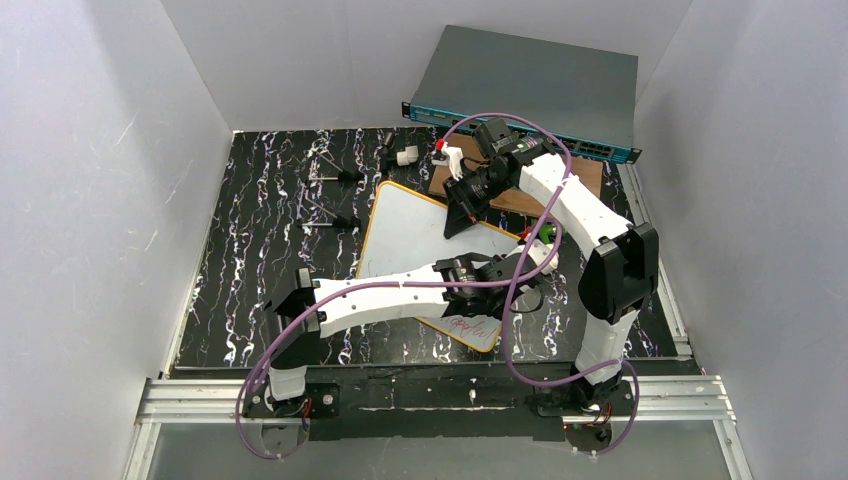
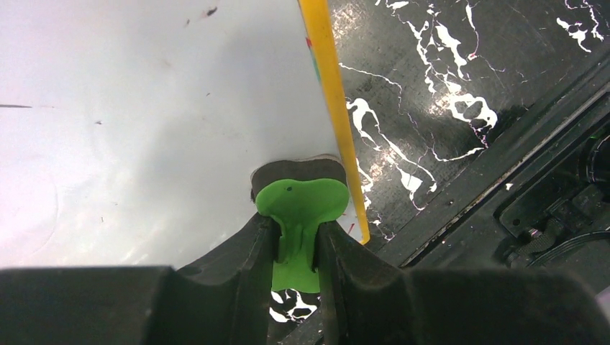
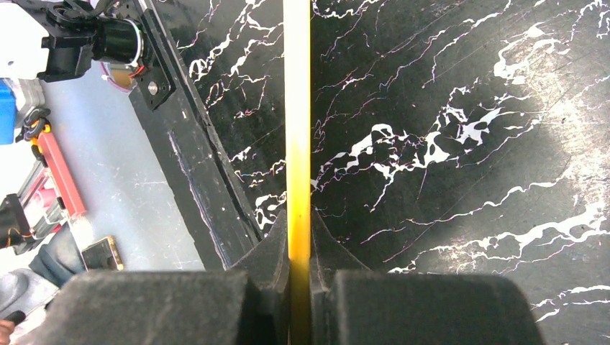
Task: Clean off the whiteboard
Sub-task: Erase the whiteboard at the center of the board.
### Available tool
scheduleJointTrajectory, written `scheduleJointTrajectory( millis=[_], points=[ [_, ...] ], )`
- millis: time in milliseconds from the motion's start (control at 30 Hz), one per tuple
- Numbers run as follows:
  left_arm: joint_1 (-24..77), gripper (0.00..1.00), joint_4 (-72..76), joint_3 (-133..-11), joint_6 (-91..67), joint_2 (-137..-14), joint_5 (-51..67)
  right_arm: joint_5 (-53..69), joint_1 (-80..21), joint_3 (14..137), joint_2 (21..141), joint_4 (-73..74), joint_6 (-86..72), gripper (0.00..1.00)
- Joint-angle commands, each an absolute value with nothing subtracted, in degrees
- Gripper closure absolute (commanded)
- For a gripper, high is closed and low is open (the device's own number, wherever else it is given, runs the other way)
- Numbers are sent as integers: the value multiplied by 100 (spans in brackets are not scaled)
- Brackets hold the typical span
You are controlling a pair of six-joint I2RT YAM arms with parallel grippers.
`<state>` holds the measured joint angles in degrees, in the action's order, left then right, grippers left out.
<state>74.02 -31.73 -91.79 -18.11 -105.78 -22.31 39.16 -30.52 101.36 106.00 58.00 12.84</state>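
Observation:
The whiteboard [image 1: 410, 235] lies tilted on the black marbled table, with red handwriting [image 1: 472, 326] near its front corner. My left gripper [image 1: 533, 258] reaches across it and is shut on a green eraser [image 1: 548, 233]. In the left wrist view the left gripper [image 2: 296, 244] pinches the eraser's green handle [image 2: 302, 201], and its dark pad rests on the white surface [image 2: 144, 108] next to the orange-yellow frame [image 2: 331, 93]. My right gripper [image 1: 462, 212] is shut on the board's far edge. In the right wrist view the right gripper [image 3: 297, 244] clamps the frame [image 3: 296, 108], seen edge-on.
A brown wooden board [image 1: 588, 176] lies behind the whiteboard, under the right arm. A grey network switch [image 1: 530, 85] stands at the back. Small metal tools [image 1: 335, 175] and a white piece [image 1: 405, 157] lie at the back left. White walls enclose the table.

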Motion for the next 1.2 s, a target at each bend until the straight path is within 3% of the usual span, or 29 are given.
scheduleJointTrajectory(
  millis=[0,733,1167],
  points=[
    [7169,100,-2832,-9194,-1788,-10526,-2186,3514,-3131,10061,10428,5774,1318,99],
    [7667,100,-3803,-8420,-2670,-10911,-1357,3524,-3137,10099,10433,5786,1318,99],
    [7310,100,-3795,-9384,-2263,-10925,-2657,3520,-3137,10056,10351,5770,1318,99]
  ],
)
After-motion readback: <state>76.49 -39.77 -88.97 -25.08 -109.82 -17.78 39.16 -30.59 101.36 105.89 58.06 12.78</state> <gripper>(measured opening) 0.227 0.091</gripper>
